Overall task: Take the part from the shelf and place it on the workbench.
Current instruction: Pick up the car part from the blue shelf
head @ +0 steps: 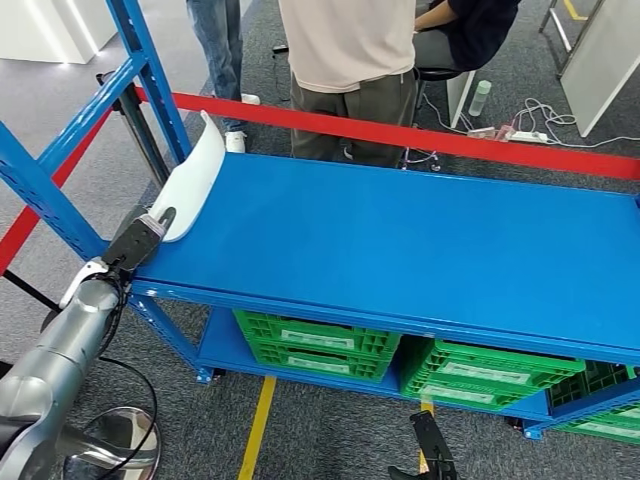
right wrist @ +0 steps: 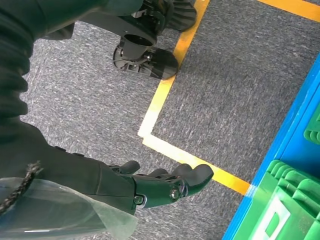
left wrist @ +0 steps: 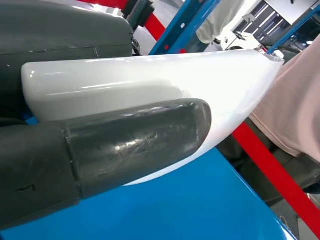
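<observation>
The left hand (head: 140, 238) was clamped on the lower end of the white part (head: 192, 178), a glossy curved shell; in the left wrist view the thick grey thumb (left wrist: 139, 137) pressed along the near side of the part (left wrist: 151, 85) while darker fingers (left wrist: 64, 30) lay behind it. The part stood at the left end of the blue shelf top (head: 392, 245), its lower end at the front left corner and its upper end rising toward the blue upright post (head: 151, 75) behind; whether it touched the deck could not be told. The right hand (right wrist: 166, 185) hung low over the grey carpet (right wrist: 234, 100), fingers stretched out and close together, holding nothing, near the yellow floor tape (right wrist: 170, 85). Beside it were the blue lower shelf edge and a green crate (right wrist: 286, 205). In the head view, green crates (head: 321, 345) sat on the lower shelf. A red bar (head: 423, 135) ran behind the shelf, and past it stood a person in a beige top (head: 347, 40) and another in jeans (head: 219, 40).
</observation>
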`<action>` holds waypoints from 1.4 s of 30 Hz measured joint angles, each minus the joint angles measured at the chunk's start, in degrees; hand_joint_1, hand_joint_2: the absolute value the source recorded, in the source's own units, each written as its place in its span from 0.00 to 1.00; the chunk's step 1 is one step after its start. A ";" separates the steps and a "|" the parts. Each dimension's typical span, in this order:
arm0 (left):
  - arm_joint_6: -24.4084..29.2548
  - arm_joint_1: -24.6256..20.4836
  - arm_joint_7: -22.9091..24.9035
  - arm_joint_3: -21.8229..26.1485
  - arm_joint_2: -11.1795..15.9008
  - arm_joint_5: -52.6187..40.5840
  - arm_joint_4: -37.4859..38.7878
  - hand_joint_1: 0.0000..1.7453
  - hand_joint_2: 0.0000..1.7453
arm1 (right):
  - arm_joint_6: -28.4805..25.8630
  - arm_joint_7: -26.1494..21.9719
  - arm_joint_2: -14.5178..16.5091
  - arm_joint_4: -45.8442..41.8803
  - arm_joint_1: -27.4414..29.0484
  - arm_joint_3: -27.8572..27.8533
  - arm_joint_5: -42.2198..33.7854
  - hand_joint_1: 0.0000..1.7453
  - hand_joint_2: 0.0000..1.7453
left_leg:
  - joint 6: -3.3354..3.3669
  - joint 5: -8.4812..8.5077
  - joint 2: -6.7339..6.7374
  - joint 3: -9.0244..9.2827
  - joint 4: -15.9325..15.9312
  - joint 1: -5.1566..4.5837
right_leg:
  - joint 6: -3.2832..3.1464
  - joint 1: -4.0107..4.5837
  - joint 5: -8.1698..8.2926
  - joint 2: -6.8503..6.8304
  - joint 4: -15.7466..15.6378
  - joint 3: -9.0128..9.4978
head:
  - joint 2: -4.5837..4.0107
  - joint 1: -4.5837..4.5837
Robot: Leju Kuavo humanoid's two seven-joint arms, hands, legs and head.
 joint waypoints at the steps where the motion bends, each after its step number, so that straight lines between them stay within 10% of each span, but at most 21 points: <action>1: 0.00 0.03 0.00 0.01 -0.01 0.00 -0.07 1.00 0.00 | -0.01 0.00 0.00 0.00 0.00 0.00 0.00 0.00 1.00 | 0.00 0.00 0.00 0.00 0.00 0.00 | 0.00 0.00 0.00 0.00 0.00 0.00 | 0.00 0.00; 20: -1.17 2.80 -2.33 1.80 -0.32 4.10 -6.20 1.00 0.00 | -0.31 -0.40 0.00 0.00 0.08 0.00 -0.28 0.00 1.00 | 0.00 0.00 0.00 -0.01 0.00 0.00 | 0.00 0.00 0.00 0.01 0.00 -0.01 | 0.00 0.01; 34: -18.63 12.94 -5.58 -1.57 -4.75 12.02 -28.10 1.00 0.00 | -0.23 -0.68 0.02 0.00 -0.09 0.00 -0.89 0.00 1.00 | 0.01 -0.03 -0.05 -0.05 0.00 -0.02 | 0.03 -0.01 -0.03 -0.06 -0.02 0.00 | 0.00 0.01; 38: -18.37 12.96 -5.49 -2.48 -5.09 12.06 -29.70 0.03 0.00 | -0.27 -0.66 0.02 0.00 -0.08 0.00 -0.93 0.00 1.00 | 0.02 -0.02 -0.04 -0.03 0.00 -0.02 | 0.03 -0.01 -0.01 -0.03 -0.02 -0.01 | 0.01 -0.01; 42: -15.21 12.83 -4.34 -3.58 -4.74 8.47 -29.65 0.00 0.00 | -0.36 -0.66 0.02 0.00 -0.09 0.00 -1.08 0.00 1.00 | 0.02 -0.02 -0.05 -0.03 0.00 0.00 | 0.02 0.01 -0.02 -0.05 -0.01 -0.02 | 0.00 -0.01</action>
